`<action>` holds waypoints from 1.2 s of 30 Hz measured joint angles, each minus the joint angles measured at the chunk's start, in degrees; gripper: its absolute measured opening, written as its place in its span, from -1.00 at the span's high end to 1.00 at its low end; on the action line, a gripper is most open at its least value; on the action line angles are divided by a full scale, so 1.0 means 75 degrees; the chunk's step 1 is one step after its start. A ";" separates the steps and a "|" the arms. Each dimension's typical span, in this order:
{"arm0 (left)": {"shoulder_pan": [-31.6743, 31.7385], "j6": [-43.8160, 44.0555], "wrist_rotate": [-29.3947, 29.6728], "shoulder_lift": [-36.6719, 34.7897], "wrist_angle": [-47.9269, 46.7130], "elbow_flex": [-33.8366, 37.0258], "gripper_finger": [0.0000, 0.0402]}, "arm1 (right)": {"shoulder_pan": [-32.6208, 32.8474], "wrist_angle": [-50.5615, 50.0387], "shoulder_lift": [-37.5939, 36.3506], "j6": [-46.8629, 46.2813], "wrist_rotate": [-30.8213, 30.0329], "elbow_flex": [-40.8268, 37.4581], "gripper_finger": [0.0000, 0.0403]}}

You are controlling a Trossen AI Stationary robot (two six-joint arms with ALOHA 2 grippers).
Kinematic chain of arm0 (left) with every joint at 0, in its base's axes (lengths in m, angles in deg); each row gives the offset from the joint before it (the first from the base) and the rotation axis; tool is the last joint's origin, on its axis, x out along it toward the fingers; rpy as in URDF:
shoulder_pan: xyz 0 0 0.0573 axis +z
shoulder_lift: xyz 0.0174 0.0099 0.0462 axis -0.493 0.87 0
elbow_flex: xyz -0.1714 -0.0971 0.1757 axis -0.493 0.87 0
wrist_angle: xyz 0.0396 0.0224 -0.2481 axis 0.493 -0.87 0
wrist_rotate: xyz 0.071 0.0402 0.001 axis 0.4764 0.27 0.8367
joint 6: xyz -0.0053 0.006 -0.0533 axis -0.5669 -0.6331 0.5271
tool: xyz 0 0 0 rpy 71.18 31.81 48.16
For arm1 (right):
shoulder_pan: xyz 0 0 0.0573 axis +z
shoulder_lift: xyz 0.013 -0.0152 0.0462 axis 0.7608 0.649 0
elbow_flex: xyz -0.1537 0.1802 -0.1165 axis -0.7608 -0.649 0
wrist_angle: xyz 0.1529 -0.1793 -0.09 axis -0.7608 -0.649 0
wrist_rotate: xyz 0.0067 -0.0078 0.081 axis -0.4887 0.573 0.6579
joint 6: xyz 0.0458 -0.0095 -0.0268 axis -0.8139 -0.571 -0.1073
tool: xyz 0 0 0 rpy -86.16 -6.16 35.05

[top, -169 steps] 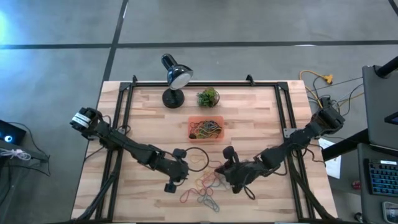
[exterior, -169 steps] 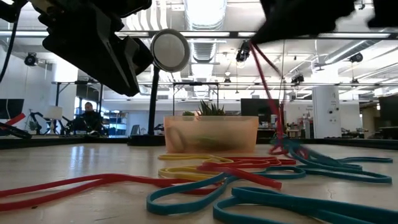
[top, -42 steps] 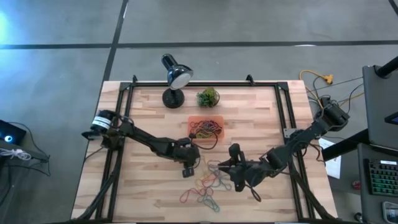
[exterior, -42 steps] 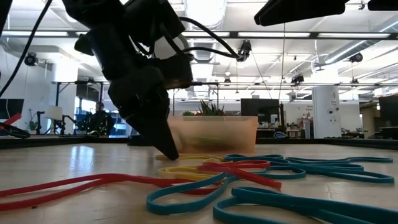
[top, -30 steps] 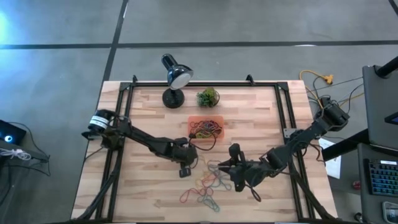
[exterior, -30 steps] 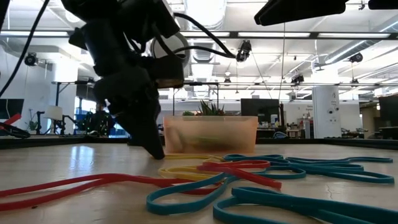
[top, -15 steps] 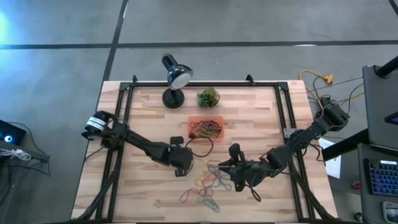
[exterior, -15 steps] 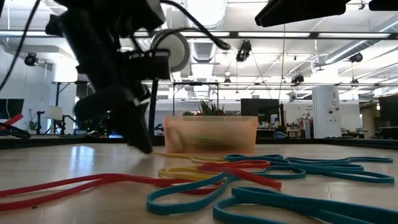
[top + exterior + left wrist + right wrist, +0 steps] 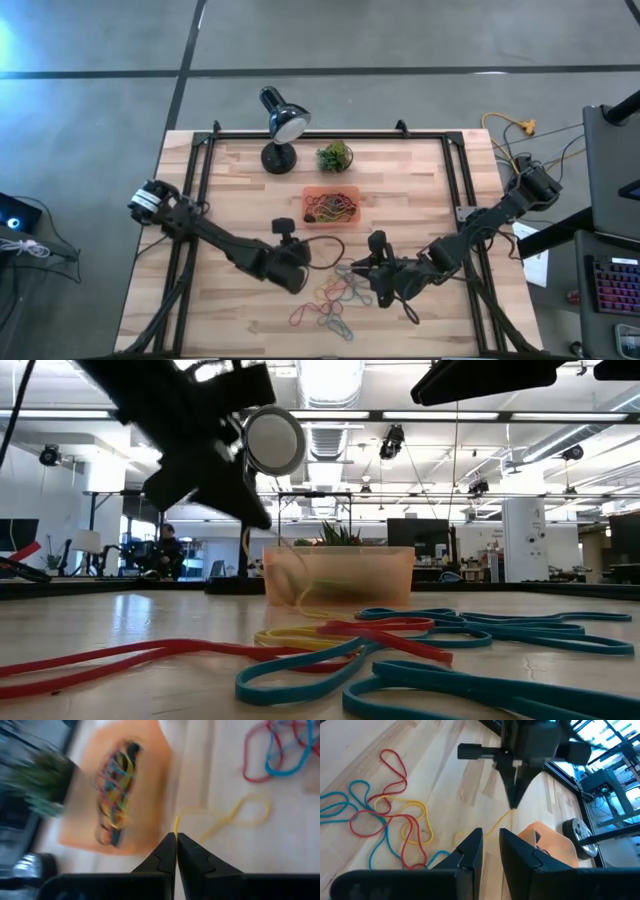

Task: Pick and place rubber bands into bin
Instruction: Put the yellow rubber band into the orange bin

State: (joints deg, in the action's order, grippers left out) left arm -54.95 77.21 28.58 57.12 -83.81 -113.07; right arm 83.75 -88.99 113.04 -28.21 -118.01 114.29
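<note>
My left gripper [image 9: 298, 262] hovers above the table near the bin's near left corner, shut on a yellow rubber band [image 9: 235, 815]. The bin [image 9: 331, 208], a shallow orange tray, holds a tangle of coloured bands [image 9: 116, 780]. A loose pile of red, blue and yellow bands [image 9: 335, 295] lies flat on the wood near the table's near edge. My right gripper [image 9: 490, 845] is open and hangs just right of that pile, touching nothing. My left gripper pinches one end of the yellow band [image 9: 176, 826] between its two fingertips, coming from above and pointing down. The band hangs slack below the fingers [image 9: 514, 800], and its lower loop [image 9: 250, 810] rests on the table in front of the bin.
A black desk lamp [image 9: 280, 125] and a small green plant ball [image 9: 335, 155] stand behind the bin at the far edge. Black frame rails [image 9: 200, 200] run along both sides of the table. A person [image 9: 165, 550] sits far off in the room.
My left gripper, its tips at first down at the table beside the bin, has moved toward the table's left edge and then risen. One end of the yellow band has come up with it; the rest still lies on the table.
</note>
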 joint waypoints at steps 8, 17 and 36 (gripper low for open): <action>-0.0559 -0.0470 0.2190 -0.0004 0.0033 -0.0242 1.00 | 0.0000 -0.0029 0.0000 -0.0023 0.0000 -0.0009 0.71; -0.0210 -0.0228 -0.0276 -0.0041 0.0064 -0.0195 1.00 | 0.0000 -0.0013 0.0000 -0.0058 0.0000 -0.0009 0.71; 0.1233 0.0824 -0.2663 -0.0041 0.0545 0.0984 0.47 | 0.0000 -0.0012 0.0003 -0.0349 0.0006 -0.0012 0.71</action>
State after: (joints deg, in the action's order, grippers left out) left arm -45.70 83.39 8.60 56.82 -79.73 -105.68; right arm 83.75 -89.07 113.06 -30.82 -117.97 114.20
